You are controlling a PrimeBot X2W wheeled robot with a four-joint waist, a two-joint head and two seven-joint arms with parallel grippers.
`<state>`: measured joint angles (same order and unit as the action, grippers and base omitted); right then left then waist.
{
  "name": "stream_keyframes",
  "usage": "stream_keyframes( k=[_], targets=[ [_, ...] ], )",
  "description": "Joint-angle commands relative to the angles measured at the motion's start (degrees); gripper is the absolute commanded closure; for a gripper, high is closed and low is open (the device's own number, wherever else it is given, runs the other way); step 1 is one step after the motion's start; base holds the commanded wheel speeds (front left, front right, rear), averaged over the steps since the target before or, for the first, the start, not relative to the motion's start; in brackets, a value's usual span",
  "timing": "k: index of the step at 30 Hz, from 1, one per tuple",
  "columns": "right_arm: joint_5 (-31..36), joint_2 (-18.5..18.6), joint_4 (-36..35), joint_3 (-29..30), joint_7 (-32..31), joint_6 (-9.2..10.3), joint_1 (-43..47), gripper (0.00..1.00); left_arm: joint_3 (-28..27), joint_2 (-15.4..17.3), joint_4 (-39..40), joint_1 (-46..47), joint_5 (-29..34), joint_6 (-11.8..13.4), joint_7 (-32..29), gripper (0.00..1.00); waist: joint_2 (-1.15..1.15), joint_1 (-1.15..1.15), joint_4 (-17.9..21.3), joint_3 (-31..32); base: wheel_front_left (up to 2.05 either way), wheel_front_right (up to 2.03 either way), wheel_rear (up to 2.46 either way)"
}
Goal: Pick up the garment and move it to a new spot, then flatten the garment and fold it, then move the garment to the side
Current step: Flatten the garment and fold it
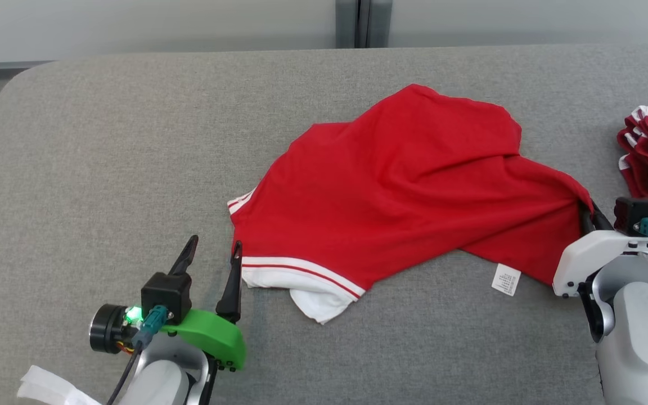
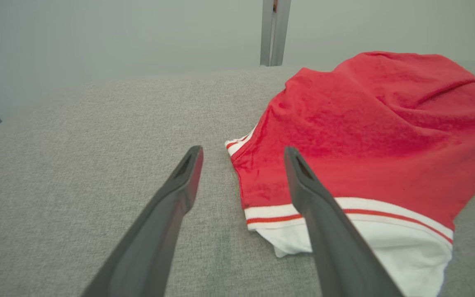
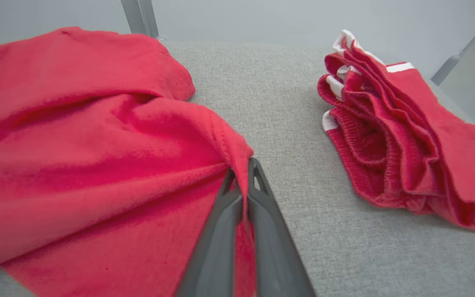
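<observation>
The bench [image 1: 104,140] carries the red garment [image 1: 414,185], crumpled between my arms. My right fingers [image 3: 262,202] are clamped on its edge. My left fingers [image 2: 179,194] stand wide, just beside its striped hem. Step in hand: pick-up. The next move probably calls for a left grasp, then a lift.

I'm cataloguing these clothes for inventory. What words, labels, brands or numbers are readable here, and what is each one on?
No text here can be read.
White tag lying by the near edge of the red garment: rows of print, too small to read.
Folded red pile: white stripes, no lettering to be seen.
</observation>
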<state>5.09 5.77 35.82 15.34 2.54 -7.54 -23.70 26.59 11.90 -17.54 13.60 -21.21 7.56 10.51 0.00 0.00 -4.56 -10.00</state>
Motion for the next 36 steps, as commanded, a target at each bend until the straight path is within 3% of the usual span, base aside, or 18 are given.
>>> stream_keyframes(
  k=[1,2,8,15,21,33,34,35,36],
  targets=[
    [0.39,0.15,-0.37,0.17,0.54,0.1,0.67,0.4,-0.15,0.65,-0.85,0.63,-0.52,-0.31,-0.28,0.0,0.0,0.0,0.63,0.83,0.0,0.0,0.0],
    [0.26,0.05,-0.64,0.17,0.98,0.1,1.21,0.0,-0.14,0.82,-1.67,0.7,-0.85,-0.5,-0.72,0.0,0.0,0.0,0.87,1.22,0.0,0.0,0.0],
    [-2.77,-0.16,-4.91,-0.3,3.1,0.1,4.42,0.0,0.6,1.38,-6.09,1.88,-1.18,-1.47,-3.27,0.0,0.0,0.0,2.35,3.23,0.0,0.0,0.0],
    [-6.28,-1.22,-18.83,1.19,4.83,0.09,11.08,0.0,1.39,0.88,-10.15,5.31,-1.35,-2.35,-5.4,0.0,0.0,0.0,4.24,3.4,0.0,0.0,0.0],
    [-8.69,-2.45,-29.85,-1.72,4.58,0.09,14.49,0.0,1.98,0.96,-16.49,10.63,-0.91,-2.55,-9.28,0.0,0.0,0.0,6.65,1.09,0.0,0.0,0.0],
    [-10.36,-2.83,-34.7,-4.72,5.77,0.09,15.4,0.0,1.5,0.15,-27.22,17.73,-2.37,-4.2,-9.28,0.0,0.0,0.0,10.2,-2.5,0.0,0.0,0.0],
    [-10.34,-2.84,-34.81,-4.67,5.82,0.09,15.39,0.0,1.61,0.0,-27.71,18.02,-2.44,-4.43,-8.98,0.52,0.0,0.0,10.27,-2.58,0.0,0.0,0.0],
    [-10.46,-2.85,-34.87,-4.6,5.93,0.09,15.43,0.0,1.78,-0.16,-28.32,18.27,-2.42,-4.71,-8.8,0.97,0.0,0.0,10.31,-2.65,0.0,0.0,0.0],
    [-10.53,-2.85,-34.92,-4.49,6.1,0.08,15.52,0.0,1.9,-0.33,-28.75,18.41,-2.41,-5.07,-8.51,1.0,0.0,0.0,10.3,-2.69,0.0,0.0,0.0]
  ],
)
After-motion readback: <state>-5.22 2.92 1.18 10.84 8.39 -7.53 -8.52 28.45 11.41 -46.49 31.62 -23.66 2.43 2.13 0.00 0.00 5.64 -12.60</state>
